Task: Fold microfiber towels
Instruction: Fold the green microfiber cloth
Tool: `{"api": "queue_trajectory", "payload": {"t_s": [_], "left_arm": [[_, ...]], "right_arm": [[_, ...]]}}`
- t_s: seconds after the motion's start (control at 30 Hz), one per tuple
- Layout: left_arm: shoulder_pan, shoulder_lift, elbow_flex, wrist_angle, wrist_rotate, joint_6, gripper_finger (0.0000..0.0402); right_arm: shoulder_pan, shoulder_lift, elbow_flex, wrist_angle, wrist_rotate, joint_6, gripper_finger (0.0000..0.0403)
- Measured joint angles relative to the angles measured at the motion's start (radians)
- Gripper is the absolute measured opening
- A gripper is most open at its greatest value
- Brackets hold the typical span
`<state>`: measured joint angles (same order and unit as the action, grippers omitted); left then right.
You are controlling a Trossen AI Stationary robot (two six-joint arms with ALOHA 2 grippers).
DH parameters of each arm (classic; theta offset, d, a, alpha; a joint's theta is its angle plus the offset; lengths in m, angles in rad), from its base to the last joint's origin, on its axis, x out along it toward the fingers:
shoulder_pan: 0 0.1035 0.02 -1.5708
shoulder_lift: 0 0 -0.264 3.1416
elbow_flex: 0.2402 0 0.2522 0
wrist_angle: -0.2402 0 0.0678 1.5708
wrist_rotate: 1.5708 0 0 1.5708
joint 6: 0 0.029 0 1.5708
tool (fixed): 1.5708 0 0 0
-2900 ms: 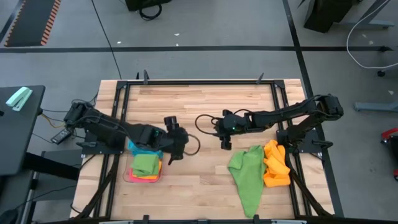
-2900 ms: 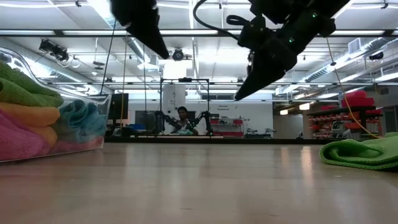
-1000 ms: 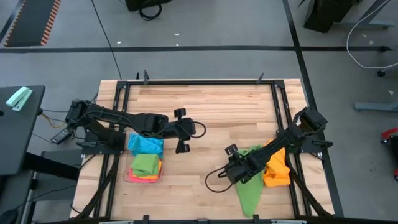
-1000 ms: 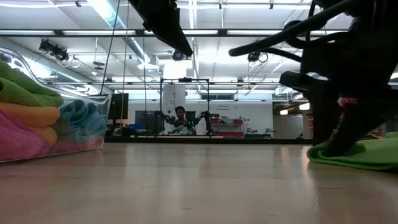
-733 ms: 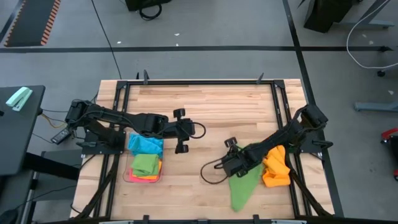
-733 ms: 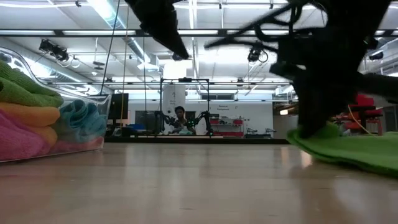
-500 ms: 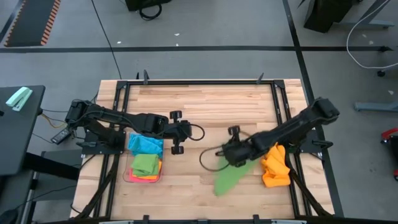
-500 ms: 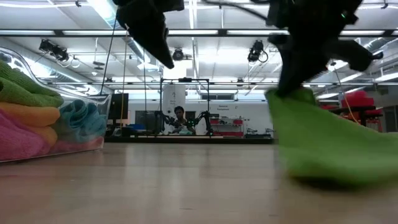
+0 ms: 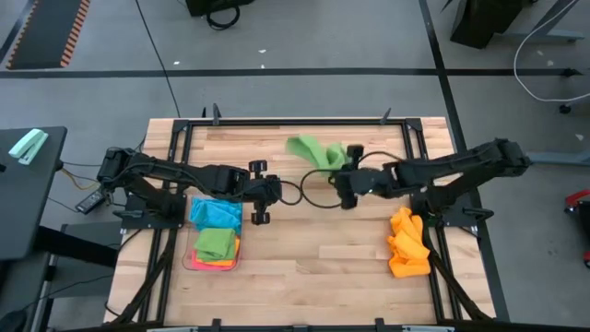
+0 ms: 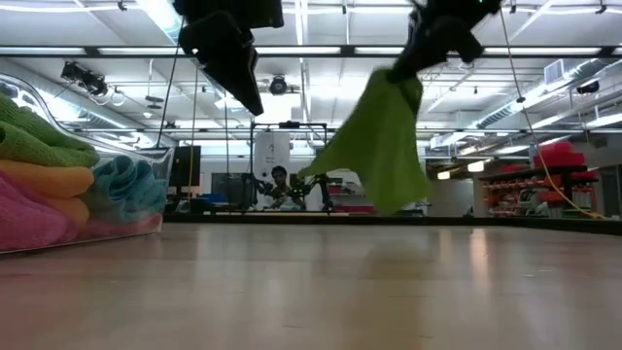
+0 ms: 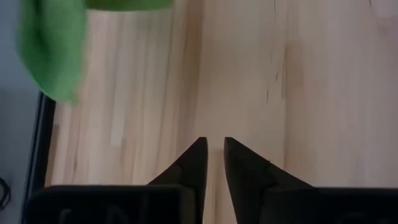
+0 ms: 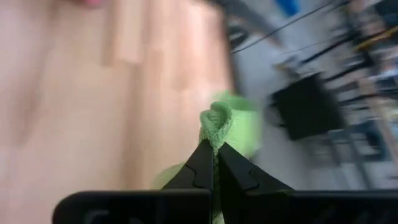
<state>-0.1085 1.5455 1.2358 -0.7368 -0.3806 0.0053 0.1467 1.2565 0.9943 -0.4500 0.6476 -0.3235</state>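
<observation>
Low view, nearest: clear plastic tray [image 10: 146, 209] at the table's left edge, holding folded pink, orange, green and sky-blue towels [image 10: 44, 194]. Above the table's middle, the right gripper [image 9: 343, 175], fingers pinched together on a green microfiber towel [image 10: 384, 146], holds it clear of the wood. The left gripper [image 9: 262, 192] hovers just beside the tray, fingers almost together, empty. Orange towels [image 9: 407, 243] lie heaped near the wooden table's [image 9: 304, 267] right edge.
</observation>
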Motion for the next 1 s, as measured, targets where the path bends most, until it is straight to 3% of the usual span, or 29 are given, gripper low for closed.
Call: {"api": "queue_trajectory", "payload": {"t_s": [0.3, 0.53, 0.7, 1.0], "left_arm": [[-0.001, 0.0, 0.0, -0.021, 0.039, -0.062, 0.0067], [-0.003, 0.0, 0.0, -0.016, 0.074, -0.038, 0.0084], [-0.002, 0.0, 0.0, -0.001, 0.074, -0.045, 0.0104], [-0.002, 0.0, 0.0, 0.027, 0.078, -0.047, 0.011]], "right_arm": [[0.084, 0.205, -0.138, 0.11, -0.297, 0.196, 0.0014], [0.162, 0.289, -0.139, 0.103, -0.345, 0.273, 0.0031], [0.177, 0.284, -0.139, 0.095, -0.417, 0.349, 0.0043], [0.171, 0.281, -0.139, 0.101, -0.448, 0.406, 0.0058]]}}
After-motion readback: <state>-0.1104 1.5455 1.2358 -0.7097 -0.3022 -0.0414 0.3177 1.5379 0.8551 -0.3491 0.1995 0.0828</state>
